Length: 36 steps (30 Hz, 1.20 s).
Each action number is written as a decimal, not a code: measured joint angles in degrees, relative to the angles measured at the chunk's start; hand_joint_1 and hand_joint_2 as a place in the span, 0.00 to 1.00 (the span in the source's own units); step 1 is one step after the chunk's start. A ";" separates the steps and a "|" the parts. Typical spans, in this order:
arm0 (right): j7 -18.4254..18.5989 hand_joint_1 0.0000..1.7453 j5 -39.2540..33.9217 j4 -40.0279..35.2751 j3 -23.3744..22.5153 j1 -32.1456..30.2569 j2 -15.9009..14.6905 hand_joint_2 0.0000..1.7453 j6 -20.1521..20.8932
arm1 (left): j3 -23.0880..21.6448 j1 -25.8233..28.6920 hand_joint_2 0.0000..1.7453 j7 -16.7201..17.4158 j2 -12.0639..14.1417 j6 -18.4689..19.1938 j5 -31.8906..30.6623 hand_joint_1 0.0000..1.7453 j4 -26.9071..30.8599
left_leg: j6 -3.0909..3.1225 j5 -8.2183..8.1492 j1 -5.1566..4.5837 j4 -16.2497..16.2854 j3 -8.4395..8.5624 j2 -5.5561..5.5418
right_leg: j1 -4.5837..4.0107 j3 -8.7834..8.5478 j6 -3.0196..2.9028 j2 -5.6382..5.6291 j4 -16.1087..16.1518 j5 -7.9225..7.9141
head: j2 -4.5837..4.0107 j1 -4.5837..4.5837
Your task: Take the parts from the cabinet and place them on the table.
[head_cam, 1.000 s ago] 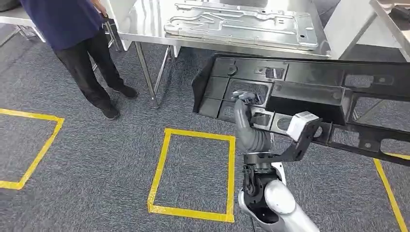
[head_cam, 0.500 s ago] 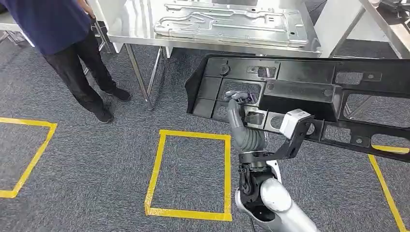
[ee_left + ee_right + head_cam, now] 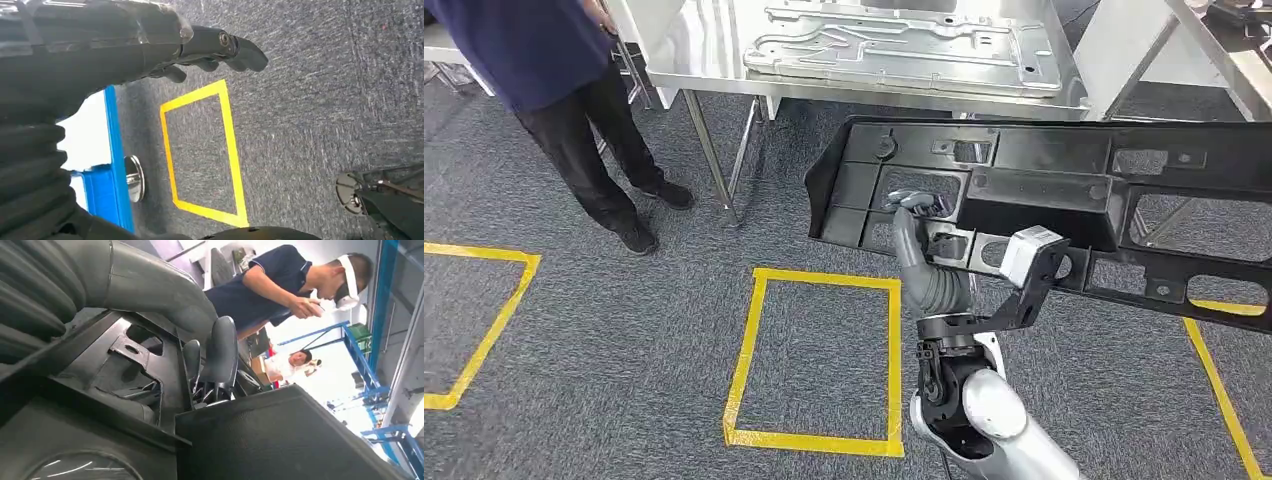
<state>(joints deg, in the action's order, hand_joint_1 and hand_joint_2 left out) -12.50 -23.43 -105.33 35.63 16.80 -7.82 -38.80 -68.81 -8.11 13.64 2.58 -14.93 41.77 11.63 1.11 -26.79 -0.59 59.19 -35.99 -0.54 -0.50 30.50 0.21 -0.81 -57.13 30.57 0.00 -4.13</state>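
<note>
— What does the head view show?
— The right hand [image 3: 914, 215] grips a long black plastic part [image 3: 1064, 200], its fingers hooked through an opening near the part's left end. The part stretches away to the hand's right, lifted over the grey carpet [image 3: 624, 330]. Ahead of the hand stands a steel table [image 3: 714, 50] carrying a grey metal panel [image 3: 904, 45]. A person [image 3: 554, 70] in a dark blue top stands beyond the hand, off to its left. A yellow tape square [image 3: 819, 360] lies on the carpet just left of the arm.
— And the left wrist view?
— The left hand [image 3: 210, 47] hangs above the carpet, fingers curled in with nothing in them; a yellow tape square lies past its fingertips.
— The right wrist view?
— The right hand's fingers [image 3: 222, 347] reach into the black part's opening. The person stands beyond them.
</note>
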 joint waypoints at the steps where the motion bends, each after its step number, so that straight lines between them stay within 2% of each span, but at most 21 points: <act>1: 0.00 1.00 0.02 -0.04 0.02 -0.15 -0.04 1.00 -0.09 | 0.00 0.00 1.00 0.00 0.00 -0.02 -0.09 0.00 0.00 | 0.01 0.00 0.00 0.00 0.01 -0.04 | 0.01 0.01 0.00 0.00 0.00 0.00 | 0.00 0.02; 9: 3.04 1.00 0.68 -4.59 -1.97 -3.99 -3.37 1.00 -0.20 | 0.00 0.04 1.00 -0.28 -0.65 -1.97 -1.18 0.00 0.00 | 0.07 -0.05 -0.05 0.00 -0.01 -0.40 | 0.08 -0.03 0.05 0.10 0.04 0.03 | 0.00 0.04; 16: 3.63 1.00 2.14 -6.32 -2.91 -5.18 -4.33 1.00 -0.22 | 0.00 0.05 1.00 0.18 -0.74 -2.05 -0.33 0.00 0.00 | 0.08 -0.05 -0.05 0.00 0.00 -0.42 | 0.08 -0.05 0.06 0.11 0.04 0.04 | 0.00 0.07; 17: 3.63 1.00 2.47 -6.49 -2.93 -5.36 -4.39 1.00 -0.22 | 0.02 0.03 1.00 0.15 -0.68 -2.05 -0.11 0.00 0.00 | 0.70 -0.34 -0.47 0.15 0.02 -0.44 | 0.34 -0.25 0.74 0.13 0.84 -0.21 | 0.00 0.07; 18: 3.69 1.00 2.75 -6.78 -2.95 -5.51 -4.44 1.00 -0.20 | 0.04 0.03 1.00 -0.11 -0.74 -2.08 0.48 0.00 0.00 | 1.24 -0.17 -0.16 -1.05 0.65 -0.42 | 0.22 -0.74 1.17 0.11 1.41 -0.11 | 0.00 0.26; 19: 3.83 1.00 3.11 -7.13 -3.15 -5.75 -4.46 1.00 -0.20 | 0.13 0.11 1.00 -0.61 -0.83 -2.34 1.58 0.00 0.02 | 1.27 0.54 0.36 -2.66 1.95 -0.41 | 0.27 -1.28 1.17 0.22 1.28 -0.04 | 0.00 0.46; 20: 3.94 1.00 3.39 -7.37 -3.26 -5.75 -4.55 1.00 -0.22 | 0.28 0.14 1.00 -1.18 -0.85 -2.60 2.52 0.00 0.00 | 1.43 0.66 0.41 -3.44 2.71 -0.32 | 0.27 -0.55 1.44 0.28 -0.45 0.96 | 0.00 0.13; 22: 4.20 1.00 3.76 -7.50 -3.26 -5.91 -4.63 1.00 -0.24 | 0.59 0.16 1.00 -1.86 -0.85 -2.93 3.04 0.00 0.00 | 1.48 0.60 0.49 -3.60 3.21 -0.15 | 0.64 3.66 1.90 0.35 -8.45 4.81 | 0.00 -0.13; 23: 4.33 1.00 3.76 -7.48 -3.28 -6.32 -4.72 1.00 -0.24 | 0.68 0.21 1.00 -2.14 -0.85 -3.08 3.15 0.00 0.00 | 1.42 0.43 0.49 -3.58 3.33 -0.11 | 0.90 5.97 2.17 0.37 -12.39 6.22 | 0.00 -0.22; 24: 4.33 1.00 3.76 -7.50 -3.28 -6.71 -4.74 1.00 -0.24 | 0.68 0.26 1.00 -2.32 -0.85 -3.10 3.21 0.00 0.00 | 1.30 0.22 0.50 -3.52 3.38 -0.11 | 1.12 7.79 2.40 0.41 -14.95 6.55 | 0.00 -0.22; 25: 4.33 1.00 3.78 -7.48 -3.26 -6.87 -4.74 1.00 -0.24 | 0.68 0.34 1.00 -2.45 -0.85 -3.17 3.37 0.00 0.00 | 1.09 0.01 0.54 -3.47 3.59 -0.11 | 1.34 7.99 2.53 0.50 -14.41 5.25 | 0.00 -0.33; 26: 4.33 1.00 3.78 -7.48 -3.23 -6.83 -4.74 1.00 -0.24 | 0.70 0.39 1.00 -2.45 -0.85 -3.26 3.43 0.00 0.00 | 0.83 -0.25 0.62 -3.36 3.84 -0.12 | 1.60 7.06 2.67 0.55 -11.57 2.67 | 0.00 -0.39; 28: 4.24 1.00 4.28 -7.50 -3.21 -6.87 -4.72 1.00 -0.22 | 0.72 0.39 1.00 -2.38 -0.85 -3.21 3.43 0.00 0.00 | 0.09 -1.00 0.85 -3.03 4.55 -0.13 | 2.01 3.18 2.94 0.56 -2.24 -3.14 | 0.00 -0.50; 29: 4.20 1.00 4.57 -7.43 -3.17 -6.95 -4.70 1.00 -0.22 | 0.72 0.40 1.00 -2.23 -0.74 -3.19 3.43 0.00 -0.04 | -0.36 -1.37 0.65 -2.93 4.54 -0.12 | 2.07 1.85 3.06 0.32 0.21 -3.10 | 0.00 -0.72; 30: 4.17 1.00 4.83 -7.48 -3.12 -7.02 -4.68 1.00 -0.24 | 0.72 0.28 1.00 -2.16 -0.72 -3.15 3.41 0.00 -0.07 | -0.75 -1.65 0.44 -2.47 4.27 -0.10 | 1.96 1.87 2.28 0.22 0.96 -2.97 | 0.00 -0.83; 32: 4.17 1.00 4.83 -7.50 -3.28 -7.62 -4.77 1.00 -0.22 | 0.72 0.37 1.00 -2.14 -0.70 -3.17 3.39 0.00 -0.09 | -1.29 -1.77 0.57 -2.78 4.39 -0.11 | 1.63 2.00 1.42 0.26 0.55 -2.53 | 0.00 0.00; 33: 4.17 1.00 4.85 -7.50 -3.30 -7.72 -4.79 1.00 -0.22 | 0.72 0.35 1.00 -2.14 -0.68 -3.23 3.39 0.00 -0.11 | -1.62 -1.93 0.67 -2.79 4.54 -0.14 | 1.58 1.91 1.05 0.26 0.62 -2.45 | 0.00 0.09; 34: 4.17 1.00 4.87 -7.61 -3.28 -7.74 -4.76 1.00 -0.22 | 0.72 0.32 1.00 -2.16 -0.63 -3.26 3.34 0.00 -0.11 | -2.06 -2.41 0.76 -2.55 4.56 0.02 | 1.88 1.38 0.57 0.33 1.04 -2.52 | 0.00 0.02; 35: 4.20 1.00 4.87 -7.83 -3.34 -7.80 -4.79 1.00 -0.22 | 0.72 0.30 1.00 -2.23 -0.66 -3.32 3.19 0.00 -0.11 | -2.34 -3.15 0.70 -0.88 4.06 0.51 | 1.92 0.89 0.13 0.43 1.18 -2.22 | 0.00 0.53; 36: 4.17 1.00 4.90 -8.00 -3.43 -7.78 -4.79 1.00 -0.22 | 0.72 0.27 1.00 -2.27 -0.66 -3.32 3.08 0.00 -0.11 | -2.50 -4.82 0.73 2.94 2.04 0.54 | 1.90 0.56 -0.27 0.58 1.19 -1.93 | 0.00 1.11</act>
<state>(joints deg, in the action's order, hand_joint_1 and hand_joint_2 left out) -8.33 -18.53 -113.33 32.19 9.01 -12.61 -39.01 -68.08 -7.84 11.37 1.92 -18.25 44.85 11.52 -1.39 -31.61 0.14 62.13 -33.95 0.00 1.40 31.05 -0.07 -0.24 -55.94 28.63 0.00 -3.02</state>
